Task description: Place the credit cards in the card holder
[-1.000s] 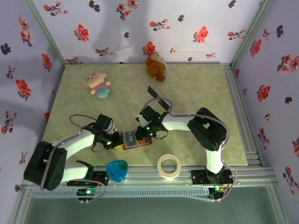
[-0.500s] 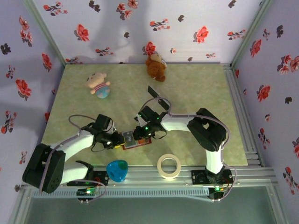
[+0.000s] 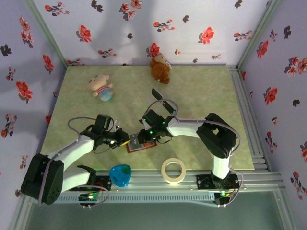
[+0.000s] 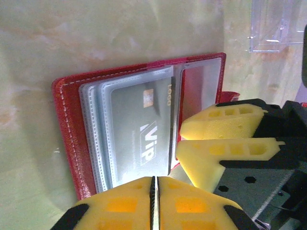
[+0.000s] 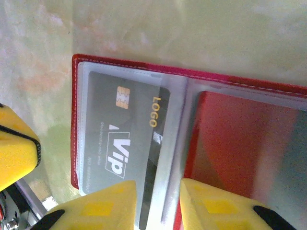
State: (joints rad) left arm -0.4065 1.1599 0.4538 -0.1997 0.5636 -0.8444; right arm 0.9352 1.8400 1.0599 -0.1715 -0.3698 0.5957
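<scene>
- The card holder [image 3: 140,145] lies open and face up on the counter [image 3: 201,91], near its front edge and between the two arms; the grey VIP card [image 5: 120,139] sits in a clear sleeve on the half nearer the left arm
- The left gripper [image 4: 153,184] has its jaws pressed together with nothing visible between them; it hangs at the holder's open long edge, over the card's half
- The right gripper [image 5: 159,201] has its jaws a little spread, straddling the card's spine-side edge and the fold; I cannot see that they pinch anything
- The step in hand looks like seating this card fully; a darker strip along its spine-side edge suggests that the strip is not yet under the plastic, though that is a guess
- To do it well: press the red cover down with the closed left jaws so that the holder cannot slide; nudge the card's exposed edge away from the fold with one right fingertip, low and flat, so the sleeve does not buckle
- Opened out, the holder's long axis runs roughly left to right in the top view; the fold crosses it
- The card's long axis lies parallel to the fold; it is face up, chip end towards the holder's edge away from both grippers
</scene>
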